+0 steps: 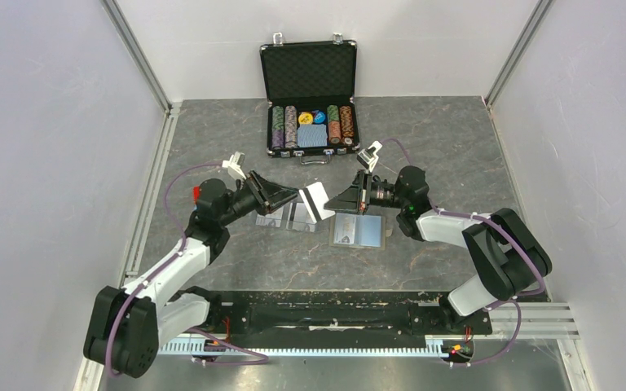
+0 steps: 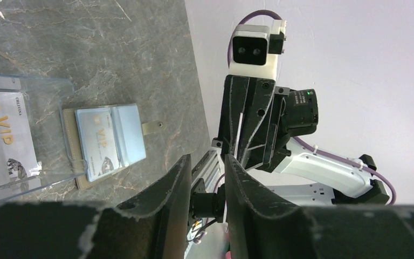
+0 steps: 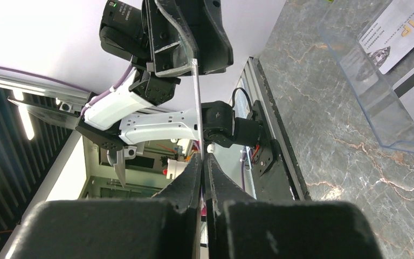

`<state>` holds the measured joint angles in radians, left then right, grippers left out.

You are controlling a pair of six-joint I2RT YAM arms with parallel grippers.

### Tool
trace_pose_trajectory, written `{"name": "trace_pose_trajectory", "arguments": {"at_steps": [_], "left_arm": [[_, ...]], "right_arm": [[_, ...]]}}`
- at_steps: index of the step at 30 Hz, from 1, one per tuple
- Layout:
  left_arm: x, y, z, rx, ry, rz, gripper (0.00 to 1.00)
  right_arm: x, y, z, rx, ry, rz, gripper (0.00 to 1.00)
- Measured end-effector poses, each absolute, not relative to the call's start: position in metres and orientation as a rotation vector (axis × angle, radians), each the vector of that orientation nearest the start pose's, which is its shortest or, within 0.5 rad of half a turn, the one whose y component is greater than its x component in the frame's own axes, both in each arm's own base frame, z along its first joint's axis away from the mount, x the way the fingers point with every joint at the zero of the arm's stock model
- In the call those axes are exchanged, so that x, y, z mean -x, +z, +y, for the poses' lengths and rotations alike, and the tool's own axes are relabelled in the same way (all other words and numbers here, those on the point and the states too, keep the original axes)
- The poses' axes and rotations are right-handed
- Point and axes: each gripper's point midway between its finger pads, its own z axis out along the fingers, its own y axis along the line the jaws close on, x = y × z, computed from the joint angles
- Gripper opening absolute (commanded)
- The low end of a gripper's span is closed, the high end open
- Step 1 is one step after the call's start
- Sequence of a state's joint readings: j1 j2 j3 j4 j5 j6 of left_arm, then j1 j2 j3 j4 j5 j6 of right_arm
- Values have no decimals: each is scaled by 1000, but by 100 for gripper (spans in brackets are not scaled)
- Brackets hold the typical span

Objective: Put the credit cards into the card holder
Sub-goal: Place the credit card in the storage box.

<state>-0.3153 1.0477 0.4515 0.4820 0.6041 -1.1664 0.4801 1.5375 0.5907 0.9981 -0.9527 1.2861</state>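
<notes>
Pinching one credit card above the table: your right jaws, shut on its edge; left jaws apart, astride its far end. Second credit card lies in the open card holder just below. Clear plastic box just left of it; chip case well apart, at the far wall.

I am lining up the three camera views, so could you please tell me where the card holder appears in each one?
Top external: the card holder lies open just right of centre.
Left wrist: open, left of centre, tab pointing right.
Right wrist: not in view.
Shared landmark: the clear plastic box, at the left wrist's left edge and the right wrist's upper right.
</notes>
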Motion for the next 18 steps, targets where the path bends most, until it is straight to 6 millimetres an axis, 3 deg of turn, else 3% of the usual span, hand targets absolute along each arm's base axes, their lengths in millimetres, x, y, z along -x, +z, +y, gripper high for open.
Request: {"name": "trace_pose_trajectory", "arguments": {"at_steps": [11,18], "left_arm": [[-260,222,-223,286,-1562,1901,35],[-260,216,-222,286,-1548,1921,30]], "right_arm": [[-233,206,308,169,1979,1992,0],[-233,206,308,168,1979,1994,0]]}}
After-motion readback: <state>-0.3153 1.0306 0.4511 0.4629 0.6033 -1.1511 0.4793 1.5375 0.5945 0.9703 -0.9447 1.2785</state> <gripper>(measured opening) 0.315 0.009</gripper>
